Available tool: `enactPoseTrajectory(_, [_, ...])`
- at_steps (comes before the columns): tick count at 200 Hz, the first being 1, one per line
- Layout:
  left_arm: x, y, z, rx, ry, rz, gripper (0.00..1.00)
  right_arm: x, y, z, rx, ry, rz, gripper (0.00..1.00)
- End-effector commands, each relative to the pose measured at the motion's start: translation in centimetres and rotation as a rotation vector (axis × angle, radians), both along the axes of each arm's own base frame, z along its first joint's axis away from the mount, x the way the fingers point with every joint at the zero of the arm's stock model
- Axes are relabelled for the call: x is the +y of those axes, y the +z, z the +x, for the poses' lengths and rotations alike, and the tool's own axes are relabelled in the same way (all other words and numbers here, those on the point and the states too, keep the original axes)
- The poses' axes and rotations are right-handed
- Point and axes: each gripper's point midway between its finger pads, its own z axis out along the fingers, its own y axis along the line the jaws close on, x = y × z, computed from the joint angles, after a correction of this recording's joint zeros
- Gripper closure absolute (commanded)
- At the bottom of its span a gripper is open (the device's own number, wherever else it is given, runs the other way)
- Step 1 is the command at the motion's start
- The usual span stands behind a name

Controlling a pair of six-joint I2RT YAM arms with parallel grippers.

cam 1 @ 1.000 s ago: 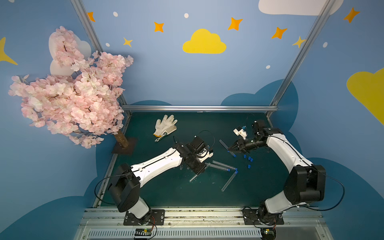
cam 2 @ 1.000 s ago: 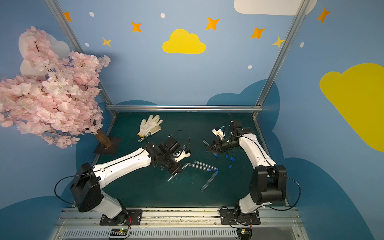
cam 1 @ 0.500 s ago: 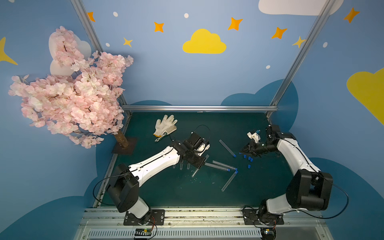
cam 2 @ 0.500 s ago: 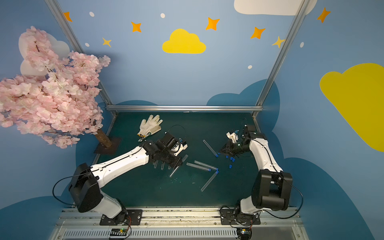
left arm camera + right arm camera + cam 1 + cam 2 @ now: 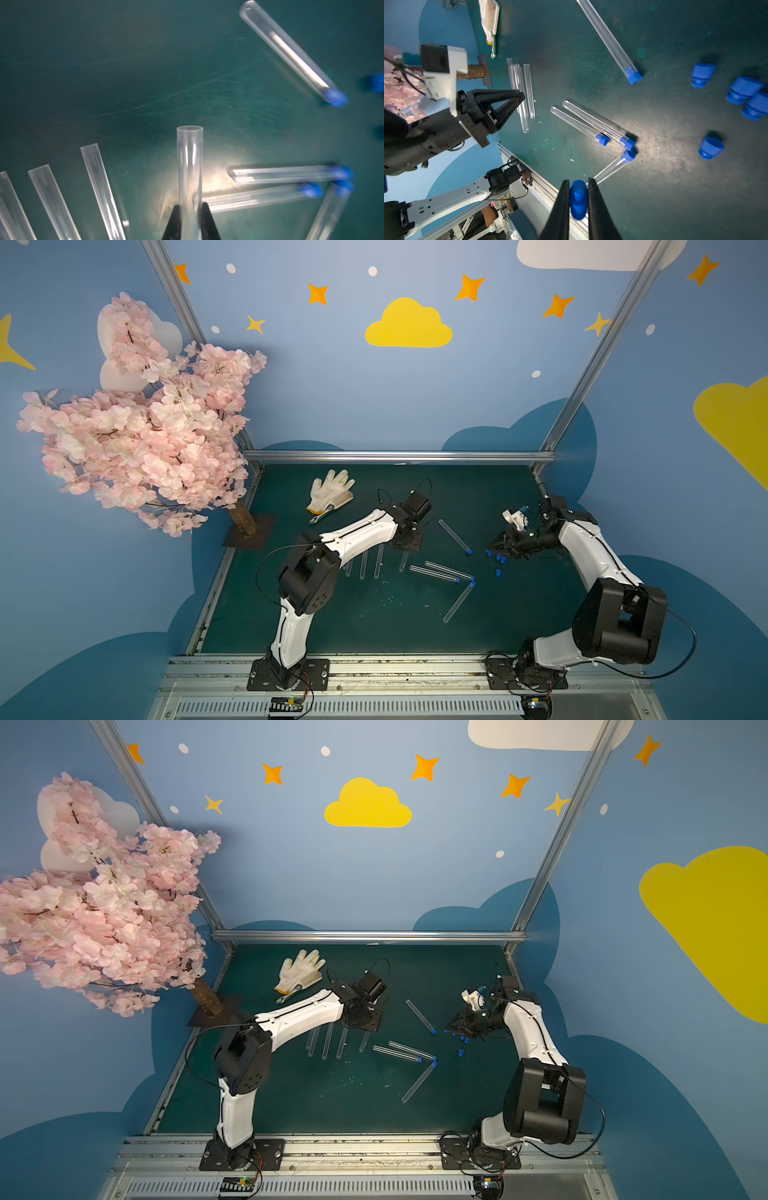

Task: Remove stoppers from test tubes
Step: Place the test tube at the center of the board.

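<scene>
Arms have swung apart; left gripper (image 5: 190, 209) clamps the uncapped test tube (image 5: 189, 162), carrying it toward the opened row (image 5: 377, 564); right gripper (image 5: 578, 185) pinches its stopper (image 5: 578, 200) over the loose stoppers (image 5: 500, 558), sorting plugs from glass; four capped tubes (image 5: 441, 571) wait on the worktop (image 5: 374, 614).

No legible text, label, brand or number in any view. Small circuit board (image 5: 284, 713) below left arm base: markings too small to read. Same for small board (image 5: 536, 713) below right arm base.
</scene>
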Motion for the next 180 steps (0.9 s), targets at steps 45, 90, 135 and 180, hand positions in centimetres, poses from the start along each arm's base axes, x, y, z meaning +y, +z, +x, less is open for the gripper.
enactPoseTrajectory(45, [3.3,-3.9,0.7,0.075,0.122,0.151,0.93,-1.7,-1.3,-0.3,0.018,-0.061,-0.026,1.00])
enactPoseTrajectory(90, [3.4,-5.2,0.6,0.094,0.124,0.145,0.84,-3.0,-2.9,-0.5,0.068,-0.108,-0.049,1.00])
enactPoseTrajectory(135, [3.2,-5.5,0.5,0.101,0.115,0.134,0.69,-4.3,-5.0,-0.6,0.143,-0.133,-0.111,1.00])
enactPoseTrajectory(180, [3.1,-4.6,0.4,0.088,0.113,0.104,0.51,-5.2,-7.6,-1.0,0.221,-0.129,-0.167,1.00])
